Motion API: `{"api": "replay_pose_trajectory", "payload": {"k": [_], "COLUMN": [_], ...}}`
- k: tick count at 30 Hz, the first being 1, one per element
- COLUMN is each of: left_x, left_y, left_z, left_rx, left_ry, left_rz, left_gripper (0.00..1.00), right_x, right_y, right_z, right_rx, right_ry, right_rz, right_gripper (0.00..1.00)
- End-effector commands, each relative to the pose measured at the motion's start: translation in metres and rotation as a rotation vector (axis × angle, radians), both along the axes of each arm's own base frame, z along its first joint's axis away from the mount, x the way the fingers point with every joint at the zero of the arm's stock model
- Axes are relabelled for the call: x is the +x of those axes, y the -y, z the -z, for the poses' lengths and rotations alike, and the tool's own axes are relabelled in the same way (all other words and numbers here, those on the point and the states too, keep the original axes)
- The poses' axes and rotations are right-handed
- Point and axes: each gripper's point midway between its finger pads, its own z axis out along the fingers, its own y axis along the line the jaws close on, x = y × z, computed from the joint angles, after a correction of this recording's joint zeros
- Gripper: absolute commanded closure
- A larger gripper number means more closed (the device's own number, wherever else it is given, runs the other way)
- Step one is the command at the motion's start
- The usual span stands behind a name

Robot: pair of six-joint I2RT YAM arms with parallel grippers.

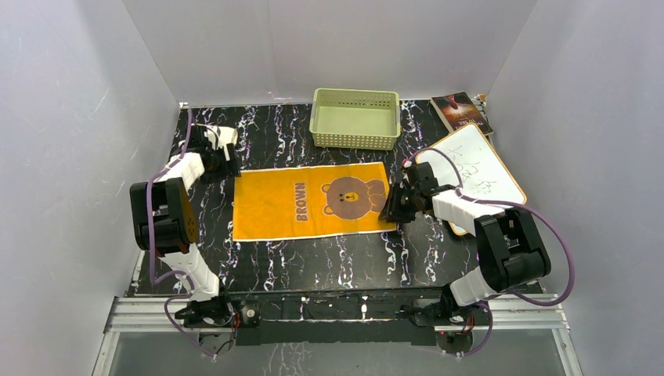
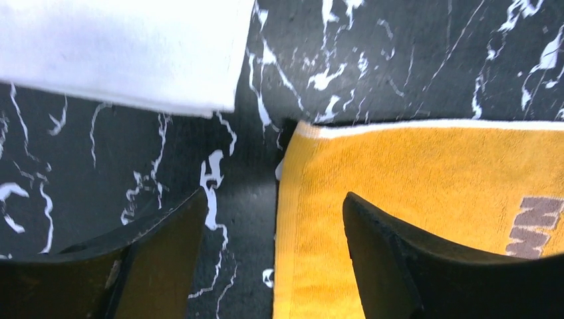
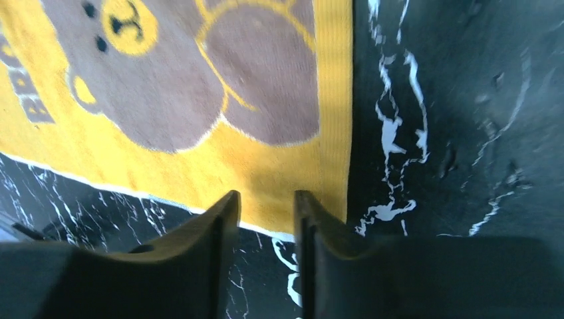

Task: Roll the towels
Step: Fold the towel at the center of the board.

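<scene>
Just before the basket (image 1: 355,117): yellow towel (image 1: 309,201) flat on counter (image 1: 313,258).
Left gripper (image 2: 273,196): left of basket, jaws wide apart, empty.
Right gripper (image 3: 266,196): right of basket, jaws narrowly apart.

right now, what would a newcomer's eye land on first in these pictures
The mustard-yellow towel with a brown bear and the word BROWN lies flat in the middle of the black marble-patterned table. The left gripper stands open over its left edge, and the right gripper, fingers narrowly parted, is at its near right corner. Behind the towel sits a pale green plastic basket.
</scene>
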Motion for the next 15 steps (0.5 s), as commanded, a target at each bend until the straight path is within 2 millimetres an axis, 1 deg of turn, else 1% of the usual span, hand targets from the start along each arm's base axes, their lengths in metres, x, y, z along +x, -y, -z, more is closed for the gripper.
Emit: {"api": "replay_pose_trajectory", "payload": {"k": [1,3,5,7,9,10,14,15], "left_x": [0.038,0.043,0.046,0.049,0.05,0.05,0.051,0.052], "left_y": [0.0,0.001,0.005,0.009,0.009,0.01,0.009,0.01], "left_z": [-0.029,-0.029,-0.022,-0.018,-0.014,-0.012,-0.005,-0.003], "left_rx": [0.029,0.028,0.014,0.003,0.017,0.025,0.057,0.057], "left_ry": [0.178,0.197,0.195,0.196,0.184,0.177,0.161,0.159], "left_rz": [0.082,0.113,0.147,0.174,0.183,0.189,0.202,0.203], "left_gripper": [0.28,0.3,0.33,0.36,0.37,0.37,0.38,0.38], "right_x": [0.063,0.089,0.113,0.132,0.149,0.16,0.184,0.189], "right_y": [-0.001,0.0,0.0,0.001,-0.001,-0.003,-0.006,-0.006], "right_z": [-0.069,-0.094,-0.111,-0.116,-0.118,-0.126,-0.134,-0.129], "right_rx": [-0.015,-0.031,-0.053,-0.087,-0.116,-0.116,-0.127,-0.139], "right_ry": [0.236,0.326,0.389,0.396,0.377,0.397,0.43,0.421], "right_rz": [0.044,0.065,0.074,0.074,0.068,0.07,0.08,0.079], "right_gripper": [0.56,0.46,0.41,0.4,0.39,0.39,0.39,0.39]}}
